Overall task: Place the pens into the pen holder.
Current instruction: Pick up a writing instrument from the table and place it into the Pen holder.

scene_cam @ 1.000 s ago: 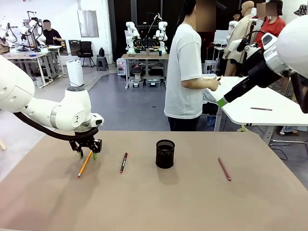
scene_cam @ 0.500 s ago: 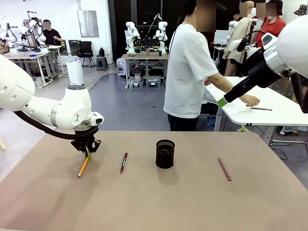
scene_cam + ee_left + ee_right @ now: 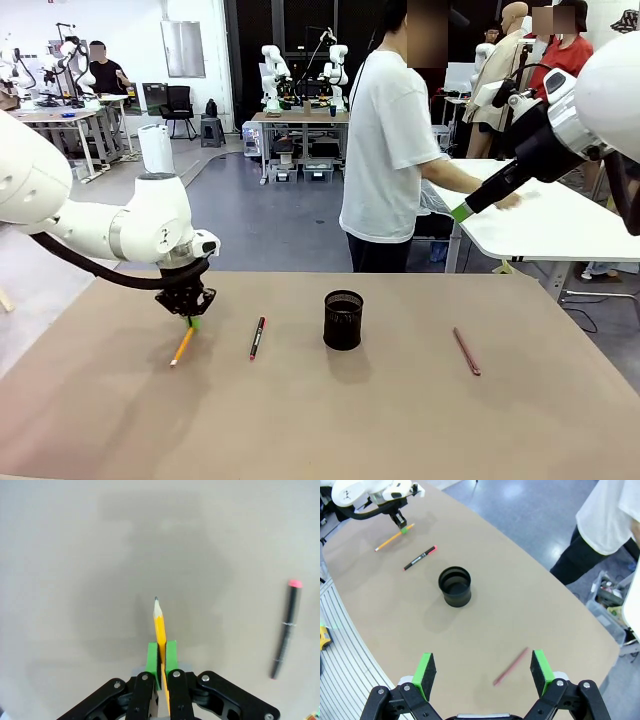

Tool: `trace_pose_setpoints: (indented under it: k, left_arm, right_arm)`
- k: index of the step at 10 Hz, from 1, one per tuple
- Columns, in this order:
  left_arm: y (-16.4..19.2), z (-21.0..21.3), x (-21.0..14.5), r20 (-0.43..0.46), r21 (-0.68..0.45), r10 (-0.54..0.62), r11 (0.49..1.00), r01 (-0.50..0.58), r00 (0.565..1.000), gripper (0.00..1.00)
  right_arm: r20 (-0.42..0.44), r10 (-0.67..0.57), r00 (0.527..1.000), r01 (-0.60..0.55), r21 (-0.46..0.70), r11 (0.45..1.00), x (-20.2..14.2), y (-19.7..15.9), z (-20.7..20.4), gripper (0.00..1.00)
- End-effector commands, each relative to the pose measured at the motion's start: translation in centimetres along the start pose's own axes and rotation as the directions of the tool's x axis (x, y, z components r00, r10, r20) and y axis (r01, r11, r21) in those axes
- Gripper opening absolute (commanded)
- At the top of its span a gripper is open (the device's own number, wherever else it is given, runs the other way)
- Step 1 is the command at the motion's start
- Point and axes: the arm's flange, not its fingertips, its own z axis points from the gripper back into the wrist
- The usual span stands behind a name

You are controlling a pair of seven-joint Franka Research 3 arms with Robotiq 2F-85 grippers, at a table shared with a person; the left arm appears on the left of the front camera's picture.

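We pinch the pencil on the left.
Our left gripper (image 3: 191,318) has its pads pressed on the yellow pencil (image 3: 182,347), low over the table (image 3: 400,425). Rightward lie the black pen (image 3: 257,337), holder (image 3: 343,320) and pink pen (image 3: 466,351). Our right gripper (image 3: 483,666) hangs spread wide, holding nothing.

A robotics lab: the robot's white left arm (image 3: 100,235) reaching over a brown table (image 3: 400,420), cluttered workbenches (image 3: 60,115) farther back on a wide grey floor (image 3: 260,215), an office chair (image 3: 180,103), a person (image 3: 390,150) at a white table (image 3: 560,228).
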Motion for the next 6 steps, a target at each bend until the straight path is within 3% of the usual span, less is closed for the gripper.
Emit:
trace_pose_setpoints:
  k: [1,2,4,5,6]
  left_arm:
    - [0.7,1.9,-0.5,-0.011,-0.229,-0.064,0.971,0.06,0.998,0.0]
    - [0.6,2.7,-0.5,0.033,-0.353,-0.104,0.929,0.109,0.994,0.0]
    - [-0.5,4.3,-1.4,0.253,-0.471,-0.198,0.83,0.3,0.947,0.0]
    - [-1.6,5.2,-2.2,0.432,-0.456,-0.215,0.786,0.418,0.876,0.0]
    - [-2.9,5.9,-3.2,0.598,-0.361,-0.249,0.765,0.534,0.762,0.0]
  right_arm:
    - [0.005,-0.001,1.0,0.001,0.007,1.0,0.0,-0.1,0.1,1.0]
    - [0.005,-0.001,1.0,0.001,0.007,1.0,0.0,-0.1,0.1,1.0]
    - [0.005,-0.001,1.0,0.001,0.007,1.0,0.0,-0.1,0.1,1.0]
    - [0.005,-0.001,1.0,0.001,0.007,1.0,0.0,-0.1,0.1,1.0]
    - [0.005,-0.001,1.0,0.001,0.007,1.0,0.0,-0.1,0.1,1.0]
